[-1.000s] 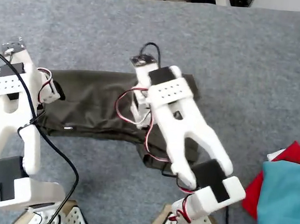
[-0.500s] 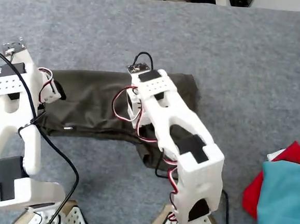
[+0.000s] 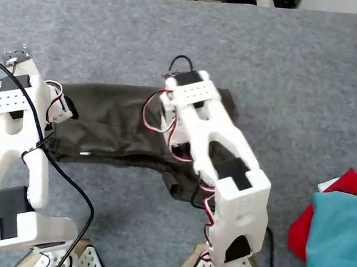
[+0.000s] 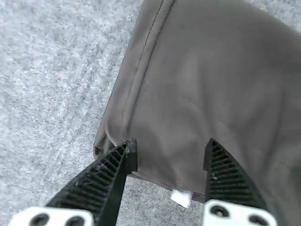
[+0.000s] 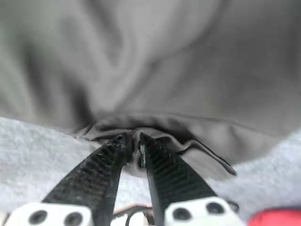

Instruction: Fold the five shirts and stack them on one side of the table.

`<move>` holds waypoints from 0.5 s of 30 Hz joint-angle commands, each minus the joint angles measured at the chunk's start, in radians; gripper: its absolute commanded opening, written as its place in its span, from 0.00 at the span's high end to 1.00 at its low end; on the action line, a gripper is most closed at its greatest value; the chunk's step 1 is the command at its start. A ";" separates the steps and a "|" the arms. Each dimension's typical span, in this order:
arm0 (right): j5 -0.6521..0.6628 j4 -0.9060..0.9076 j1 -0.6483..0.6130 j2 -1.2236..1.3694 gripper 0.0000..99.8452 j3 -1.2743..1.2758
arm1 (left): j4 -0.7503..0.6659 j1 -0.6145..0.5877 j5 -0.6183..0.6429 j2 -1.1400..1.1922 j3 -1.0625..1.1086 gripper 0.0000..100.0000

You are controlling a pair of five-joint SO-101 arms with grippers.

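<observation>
A dark olive shirt (image 3: 111,122) lies partly folded across the middle of the grey table (image 3: 295,68). In the left wrist view my left gripper (image 4: 170,150) is open and low over the shirt (image 4: 197,84), its fingers straddling the hem near a corner with a small white tag. From above, that gripper (image 3: 63,108) sits at the shirt's left end. My right gripper (image 5: 135,140) is shut on a bunched fold at the shirt's (image 5: 155,61) edge. The right arm (image 3: 199,110) stretches over the shirt's right half and hides its own gripper from above.
A pile of folded shirts (image 3: 337,232), teal on top of red with a bit of white, lies at the table's right edge. Bare grey table stretches behind the shirt and to its right. Both arm bases stand at the near edge.
The right arm's elbow has swung in from the right and risen over the shirt, and its wrist has turned slightly. The left arm has not moved.
</observation>
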 commanded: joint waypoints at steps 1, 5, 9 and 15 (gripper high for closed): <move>0.040 0.098 0.028 -0.004 0.96 -0.058 | 0.006 0.003 0.000 -0.010 -0.008 0.76; 0.040 0.130 0.002 -0.012 0.96 -0.050 | 0.006 0.005 0.000 -0.010 -0.008 0.76; 0.031 0.132 -0.064 -0.067 0.96 -0.025 | 0.006 0.005 0.000 -0.010 -0.008 0.76; 0.023 0.130 -0.177 -0.173 0.96 0.122 | 0.008 0.003 0.000 -0.010 -0.006 0.76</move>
